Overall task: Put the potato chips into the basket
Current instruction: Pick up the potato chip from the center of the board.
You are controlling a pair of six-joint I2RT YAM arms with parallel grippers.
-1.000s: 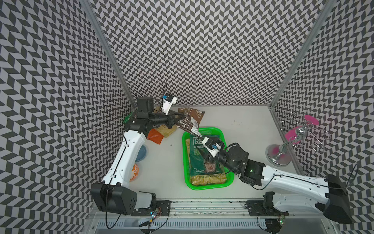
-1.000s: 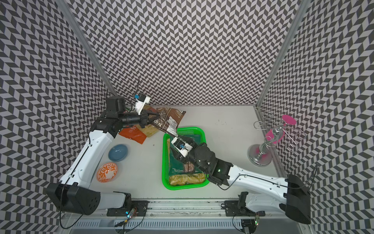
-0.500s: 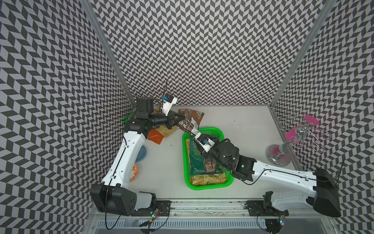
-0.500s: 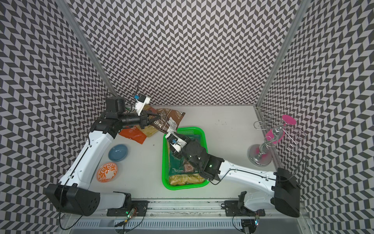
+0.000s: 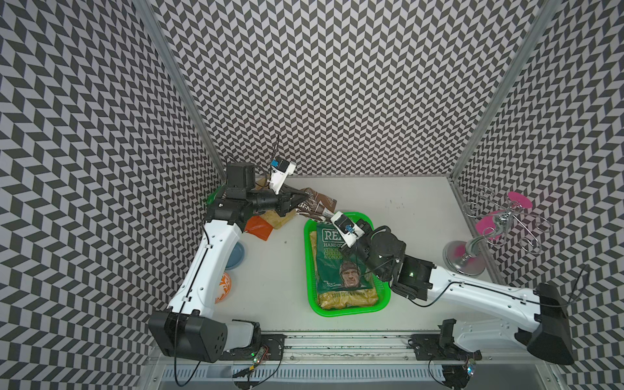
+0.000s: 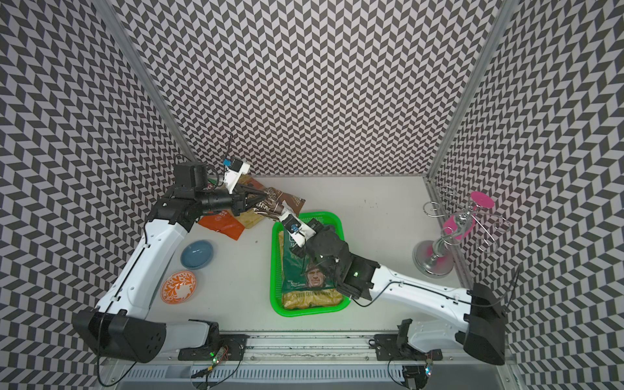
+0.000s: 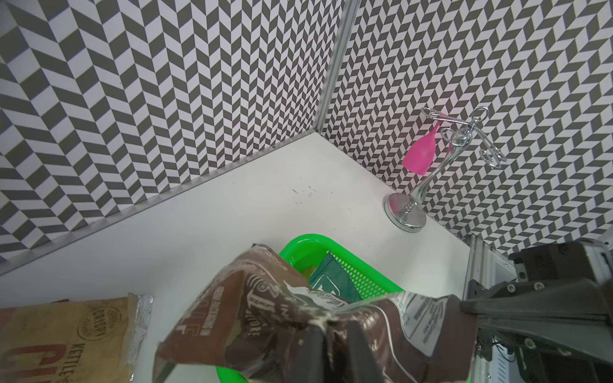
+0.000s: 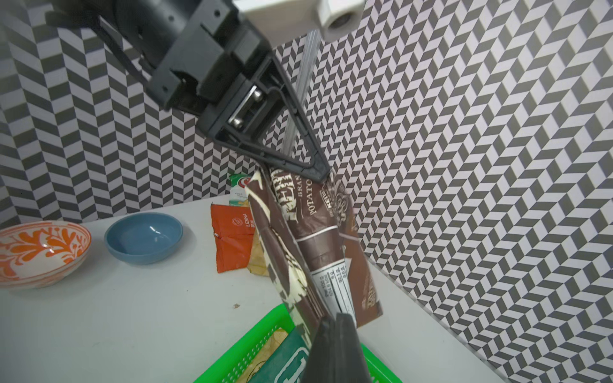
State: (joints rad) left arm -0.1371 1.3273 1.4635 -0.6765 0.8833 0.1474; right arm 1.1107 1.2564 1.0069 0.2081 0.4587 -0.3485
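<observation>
A brown Kettle bag of potato chips [image 5: 317, 202] [image 6: 282, 199] [image 8: 318, 238] hangs stretched between both grippers, above the far left corner of the green basket [image 5: 351, 312] [image 6: 304, 312] [image 7: 308, 242]. My right gripper [image 5: 326, 219] [image 8: 333, 323] is shut on its lower corner. My left gripper [image 5: 301, 199] [image 7: 335, 326] is at the upper end, with its fingers slightly apart around the bag's edge. A dark green REAL bag [image 5: 337, 266] lies in the basket on top of a tan bag [image 5: 347, 299]. An orange bag [image 5: 258, 228], a tan bag [image 7: 66, 338] and a green-white bag [image 8: 238, 189] lie on the table under the left arm.
A blue bowl [image 6: 197, 254] and an orange patterned bowl [image 6: 178, 287] sit beside the left arm. A chrome stand with pink glasses [image 5: 472, 250] stands against the right wall. Patterned walls enclose the table on three sides.
My right gripper reached over the basket's far end to the brown bag and shut on its corner. The left gripper's fingers have parted slightly.
</observation>
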